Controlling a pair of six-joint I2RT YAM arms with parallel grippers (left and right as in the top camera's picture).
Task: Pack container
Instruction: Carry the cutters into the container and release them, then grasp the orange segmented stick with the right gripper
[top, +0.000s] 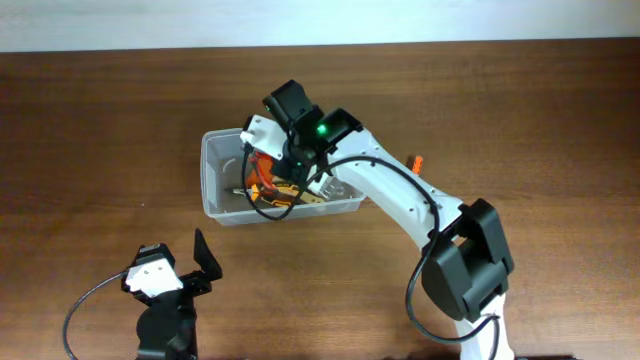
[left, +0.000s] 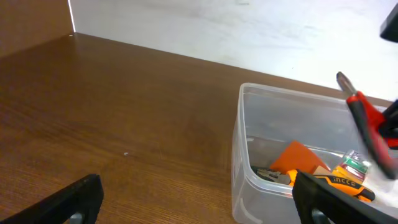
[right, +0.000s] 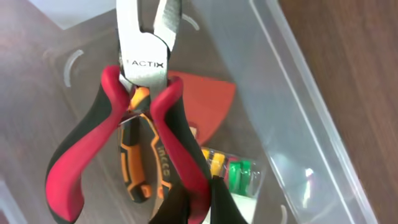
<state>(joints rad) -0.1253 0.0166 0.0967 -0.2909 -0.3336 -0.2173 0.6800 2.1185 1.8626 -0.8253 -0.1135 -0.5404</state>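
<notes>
The container (top: 221, 171) is a clear plastic tub on the wooden table; it also shows in the left wrist view (left: 240, 134) and the right wrist view (right: 292, 106). My right gripper (top: 291, 166) is over the tub and shut on one handle of red-and-black pliers (right: 145, 67), gripping at the fingertips (right: 200, 200). The pliers are held jaws-up over the tub and show in the left wrist view (left: 368, 126). Orange-handled pliers (right: 134, 169), an orange triangular piece (right: 210, 102) and a small clear box of coloured bits (right: 234, 175) lie on the tub floor. My left gripper (top: 180, 258) is open and empty, in front of the tub to its left (left: 196, 202).
A small orange object (top: 416, 162) lies on the table right of the right arm. The table's far edge meets a white surface (top: 320, 20) at the back. Bare wood (left: 124, 118) lies left of the tub.
</notes>
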